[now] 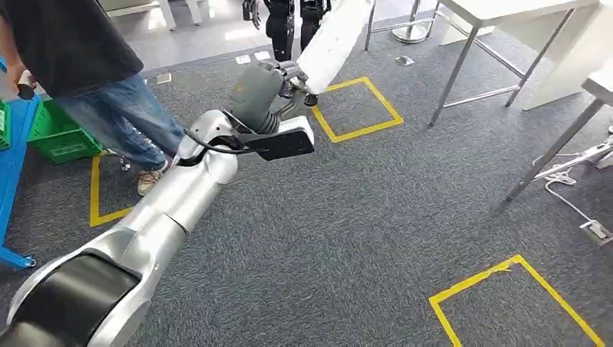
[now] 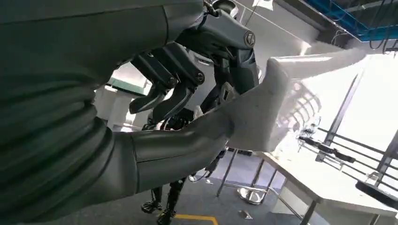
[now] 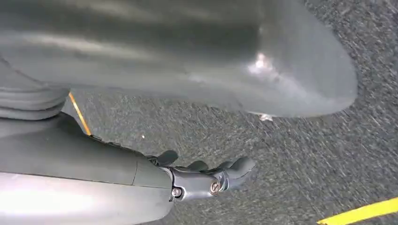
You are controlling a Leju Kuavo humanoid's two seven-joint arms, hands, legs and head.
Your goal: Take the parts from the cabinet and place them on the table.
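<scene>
1. The left robot hand (image 1: pixel 269 85) is stretched out ahead of the body with a long white plastic part (image 1: pixel 334 36) clamped between its thick thumb (image 2: pixel 187 147) and its dark fingers (image 2: pixel 162 89). The part juts up and away from the hand, over the grey carpet (image 1: pixel 347 217).

2. From the left wrist view the part (image 2: pixel 263 112) looks like a moulded piece with a ribbed or slotted section on its far side. I cannot name it more closely than that.

3. The right robot hand (image 3: pixel 206 178) hangs low over the carpet with nothing in it, its fingers curled loosely rather than clenched.

4. To my eye this is the carrying step: the part is already in hand and not yet set down.

5. The white bench (image 1: pixel 520 11) stands ahead and to the right on thin metal legs, well apart from the hand. A second bench edge (image 1: pixel 598 83) shows at the right.

6. The next move calls for closing on a bench, lifting the part above its top, and laying it flat before the thumb lets go.

7. A person (image 1: pixel 87 65) in jeans stands just to the left by a green crate (image 1: pixel 61 137), so any swing that way needs care. Another humanoid robot (image 1: pixel 289 22) stands ahead.
</scene>
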